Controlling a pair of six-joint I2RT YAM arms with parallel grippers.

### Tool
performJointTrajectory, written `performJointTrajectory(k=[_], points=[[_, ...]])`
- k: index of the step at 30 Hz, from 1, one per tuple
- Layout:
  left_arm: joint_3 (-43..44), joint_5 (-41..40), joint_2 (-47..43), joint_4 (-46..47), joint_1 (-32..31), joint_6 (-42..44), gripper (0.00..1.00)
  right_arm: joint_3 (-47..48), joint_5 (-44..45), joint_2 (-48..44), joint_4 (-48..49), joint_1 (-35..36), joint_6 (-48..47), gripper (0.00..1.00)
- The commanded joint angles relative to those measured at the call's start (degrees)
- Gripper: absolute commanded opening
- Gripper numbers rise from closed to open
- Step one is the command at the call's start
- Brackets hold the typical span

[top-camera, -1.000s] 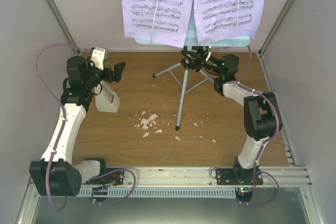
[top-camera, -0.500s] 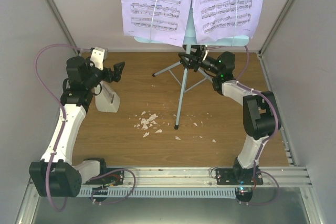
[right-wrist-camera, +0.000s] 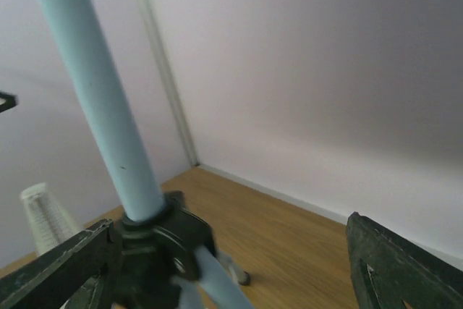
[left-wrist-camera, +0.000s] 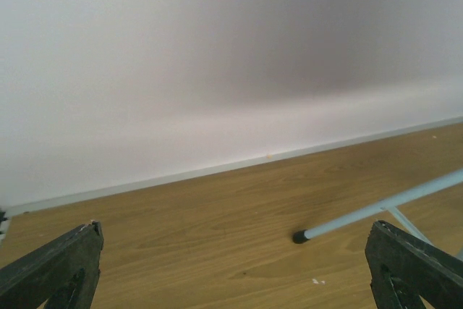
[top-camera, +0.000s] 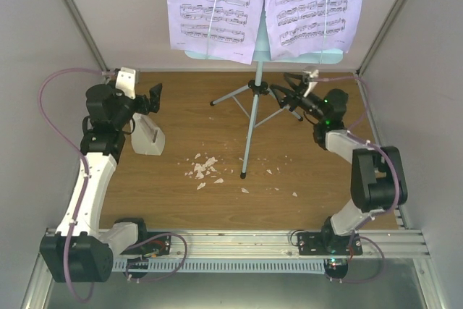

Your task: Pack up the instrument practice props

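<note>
Right of music stand (top-camera: 250,132) — R gripper (top-camera: 284,86) apart, jaws spread.

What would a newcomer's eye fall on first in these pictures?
Two pages of sheet music hang at top centre on the light-blue stand, whose tripod sits mid-scene. White crumbs lie scattered by its near foot, and a white metronome stands at the left.
</note>
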Motion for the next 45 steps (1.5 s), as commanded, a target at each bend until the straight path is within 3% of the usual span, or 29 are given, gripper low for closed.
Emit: performJointTrajectory(k=[1, 5, 10, 13, 19, 26, 30, 36, 40, 45], points=[[-2.2, -3.7, -1.4, 6.1, 1.1, -0.1, 0.98, -6.1, 6.4, -8.1, -1.8, -5.0, 2.7, 0.85], [-1.7, -6.3, -1.3, 6.0, 1.3, -0.5, 0.98, -11.7, 9.1, -18.5, -9.2, -11.1, 8.5, 0.91], [-1.0, -6.2, -5.1, 7.9, 1.4, -4.4, 0.99, -8.6, 22.7, -33.5, -33.2, -14.2, 4.5, 0.99], [2.2, -4.2, -5.3, 6.7, 1.4, -9.5, 0.99, -3.7, 30.8, -37.8, -46.0, -17.3, 8.0, 1.00], [11.2, 2.3, -6.3, 1.8, -0.8, -17.8, 0.94, 2.7, 22.7, -41.2, -51.8, -22.7, 10.7, 1.00], [21.8, 0.8, -3.9, -1.3, -17.1, -17.7, 0.91, 12.8, 19.8, -46.2, -56.4, -22.6, 5.5, 0.93], [26.8, -0.8, 1.1, -0.2, -27.8, -16.5, 0.90, 17.6, 19.1, -48.1, -56.6, -22.6, 7.3, 0.90], [38.7, -1.6, 13.8, -1.0, -38.3, -15.1, 0.90, 27.6, 6.4, -41.0, -54.9, -22.5, 14.4, 0.86], [47.6, 0.7, 21.3, -2.3, -41.1, -18.6, 0.91, 36.0, -0.4, -34.7, -59.0, -20.4, 14.9, 0.87], [55.4, 1.6, 28.1, -4.7, -41.4, -22.8, 0.91, 41.2, -1.6, -29.2, -62.2, -15.5, 13.1, 0.87]])
